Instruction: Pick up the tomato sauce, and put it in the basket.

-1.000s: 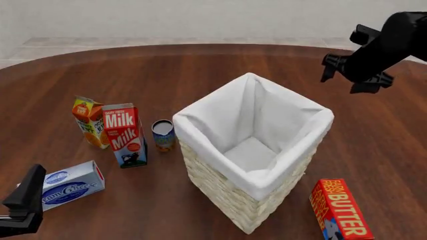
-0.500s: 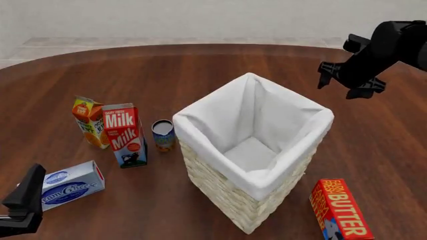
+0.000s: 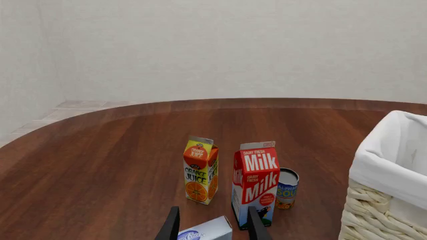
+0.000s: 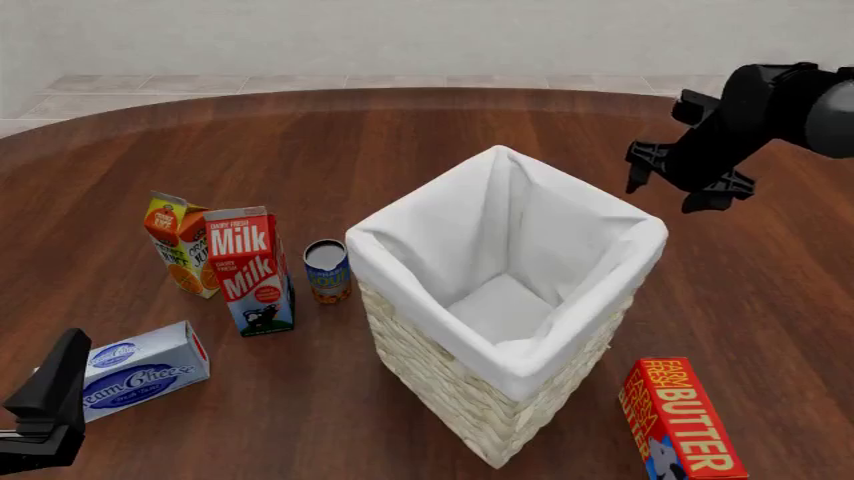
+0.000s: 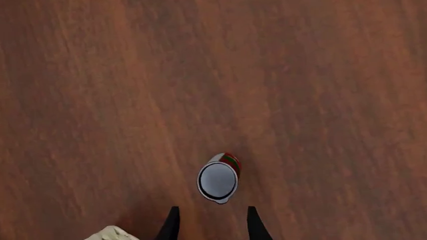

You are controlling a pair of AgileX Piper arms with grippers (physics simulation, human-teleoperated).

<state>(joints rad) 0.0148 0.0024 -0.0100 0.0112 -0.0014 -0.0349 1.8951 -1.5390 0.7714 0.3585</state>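
Observation:
The tomato sauce (image 5: 219,179) shows only in the right wrist view. It is a small can with a silvery top and a red and green side, upright on the wood. My right gripper (image 5: 212,225) hangs above it, open, and the can lies just ahead of the fingertips. In the front view this gripper (image 4: 674,188) hovers beyond the right far corner of the basket (image 4: 387,265), and the can is hidden there. The basket is tall, woven and lined with white cloth. My left gripper (image 4: 47,400) is open and low at the near left.
Left of the basket stand a blue-and-orange can (image 4: 326,270), a milk carton (image 4: 250,270) and an orange juice carton (image 4: 180,243). A cream cheese box (image 4: 140,368) lies by the left gripper. A butter box (image 4: 681,418) lies near right. The basket's corner (image 5: 110,234) edges the right wrist view.
My right arm has dropped lower and shifted left, closer to the basket's far right corner. The left arm and all objects have stayed put.

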